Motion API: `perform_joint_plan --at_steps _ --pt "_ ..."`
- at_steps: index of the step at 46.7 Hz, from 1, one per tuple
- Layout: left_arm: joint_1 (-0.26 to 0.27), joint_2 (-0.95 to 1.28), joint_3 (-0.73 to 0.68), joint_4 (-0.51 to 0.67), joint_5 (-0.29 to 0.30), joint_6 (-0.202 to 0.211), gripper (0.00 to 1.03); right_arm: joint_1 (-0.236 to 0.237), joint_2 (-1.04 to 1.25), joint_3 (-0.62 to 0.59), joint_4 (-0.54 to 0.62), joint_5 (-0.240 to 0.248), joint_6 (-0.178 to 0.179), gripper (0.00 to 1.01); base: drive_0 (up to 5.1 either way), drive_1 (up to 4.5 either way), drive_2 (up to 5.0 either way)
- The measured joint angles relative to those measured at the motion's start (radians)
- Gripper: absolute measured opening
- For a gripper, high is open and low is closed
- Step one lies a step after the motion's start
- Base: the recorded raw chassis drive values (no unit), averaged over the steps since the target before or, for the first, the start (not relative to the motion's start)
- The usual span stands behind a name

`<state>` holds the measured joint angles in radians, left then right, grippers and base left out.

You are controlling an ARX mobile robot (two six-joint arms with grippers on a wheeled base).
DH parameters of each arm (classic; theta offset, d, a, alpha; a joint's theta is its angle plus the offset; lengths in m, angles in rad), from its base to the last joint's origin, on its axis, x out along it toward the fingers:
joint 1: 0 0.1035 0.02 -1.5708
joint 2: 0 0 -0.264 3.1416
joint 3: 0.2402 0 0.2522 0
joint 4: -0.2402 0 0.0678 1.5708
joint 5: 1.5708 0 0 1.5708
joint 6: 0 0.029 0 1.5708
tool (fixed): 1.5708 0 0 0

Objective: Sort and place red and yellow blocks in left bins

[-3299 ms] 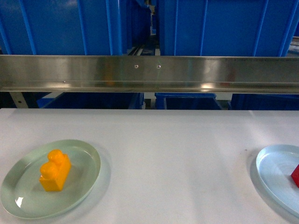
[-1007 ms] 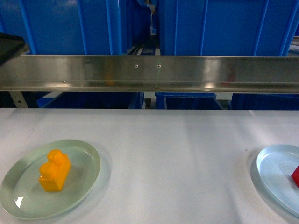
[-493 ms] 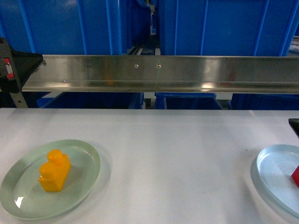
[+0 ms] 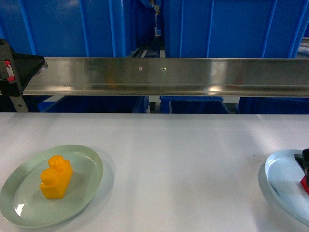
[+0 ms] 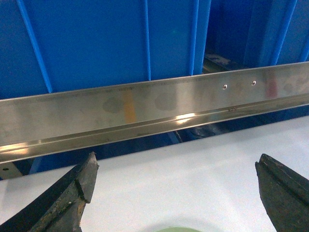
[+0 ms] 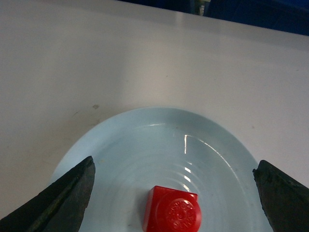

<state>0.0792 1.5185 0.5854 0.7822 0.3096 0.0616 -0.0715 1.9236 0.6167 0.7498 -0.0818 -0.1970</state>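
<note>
Over the pale blue plate our right hand hangs spread, straddling the red block; our left hand, equally wide, faces the blue bins

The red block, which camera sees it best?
The right wrist view: the red block sits on the pale blue plate, between the open right gripper fingers. The head view shows only a sliver at its edge. The left wrist view misses it.
</note>
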Motion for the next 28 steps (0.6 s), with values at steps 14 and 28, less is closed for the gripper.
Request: perform_joint_plan --at_steps 14,28 --pt "0.000 0.000 0.000 0.000 -0.001 0.000 0.98 -0.002 0.117 0.014 0.018 -0.005 0.001 0.98 0.0 0.00 0.0" --pt "0.000 0.000 0.000 -0.001 -0.002 0.000 0.98 -0.042 0.236 0.078 0.048 -0.046 0.013 0.98 0.0 0.00 0.0"
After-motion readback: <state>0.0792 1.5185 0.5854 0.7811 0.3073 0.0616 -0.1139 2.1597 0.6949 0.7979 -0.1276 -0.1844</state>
